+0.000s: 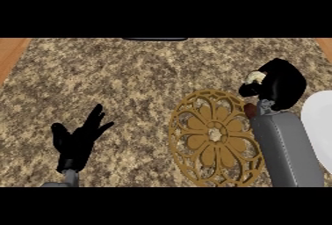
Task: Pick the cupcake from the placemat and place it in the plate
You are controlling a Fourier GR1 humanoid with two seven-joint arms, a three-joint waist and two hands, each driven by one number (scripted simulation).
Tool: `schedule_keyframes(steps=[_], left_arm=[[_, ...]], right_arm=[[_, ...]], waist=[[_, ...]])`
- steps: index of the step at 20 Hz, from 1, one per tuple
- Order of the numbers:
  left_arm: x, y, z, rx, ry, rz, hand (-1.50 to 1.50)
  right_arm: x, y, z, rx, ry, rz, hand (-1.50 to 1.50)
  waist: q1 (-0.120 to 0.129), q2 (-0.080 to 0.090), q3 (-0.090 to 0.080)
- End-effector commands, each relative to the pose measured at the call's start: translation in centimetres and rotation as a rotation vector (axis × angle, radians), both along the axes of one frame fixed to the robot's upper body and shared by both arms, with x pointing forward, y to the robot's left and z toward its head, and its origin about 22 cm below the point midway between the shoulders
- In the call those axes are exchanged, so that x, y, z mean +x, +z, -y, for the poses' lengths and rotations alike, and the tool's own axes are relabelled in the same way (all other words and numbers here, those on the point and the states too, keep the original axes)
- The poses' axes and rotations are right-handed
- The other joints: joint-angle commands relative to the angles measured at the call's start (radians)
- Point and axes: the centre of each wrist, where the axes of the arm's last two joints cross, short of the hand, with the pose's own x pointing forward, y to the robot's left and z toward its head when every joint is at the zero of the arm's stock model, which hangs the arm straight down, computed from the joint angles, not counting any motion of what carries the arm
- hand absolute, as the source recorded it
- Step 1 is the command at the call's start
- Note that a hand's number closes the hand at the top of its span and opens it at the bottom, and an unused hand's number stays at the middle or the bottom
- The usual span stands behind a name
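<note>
The right hand (280,83) was curled round the cupcake (254,77), holding it beyond the gold openwork placemat (214,138), near that mat's far right rim. The white plate (321,127) lay at the right edge of the speckled desk (130,83). The left hand (77,140) rested open, fingers up, at lower left.

Cupcake (254,78) mostly hidden inside curled right hand (282,83); apparently only frosting shows. Plate (319,127) cut by right edge. Placemat (211,138) right rim under forearm.
</note>
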Motion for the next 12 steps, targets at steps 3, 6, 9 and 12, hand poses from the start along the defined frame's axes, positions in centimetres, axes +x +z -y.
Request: schedule_keyframes(steps=[3, 6, 9, 12], left_arm=[[-0.1, -1.3, 0.6, 0.014, -0.026, -0.063, 0.00], [0.7, -0.1, 0.8, 0.021, -0.003, -0.040, 0.00], [0.2, -0.8, 0.5, 0.022, 0.012, -0.054, 0.00], [-0.8, -1.1, 0.2, 0.000, 0.020, -0.062, 0.00]], right_arm=[[2.8, 3.3, -0.5, 0.004, -0.353, 0.283, 1.50], [2.4, 2.8, -1.3, -0.001, -0.416, 0.378, 1.50], [2.3, 3.0, 0.6, 0.009, -0.477, 0.453, 1.50], [1.4, 2.1, 2.5, 0.035, -0.537, 0.528, 1.50]], waist=[[0.020, 0.008, -0.002], [0.006, 0.000, 0.000], [-0.007, -0.003, 0.001], [-0.009, -0.008, 0.002]])
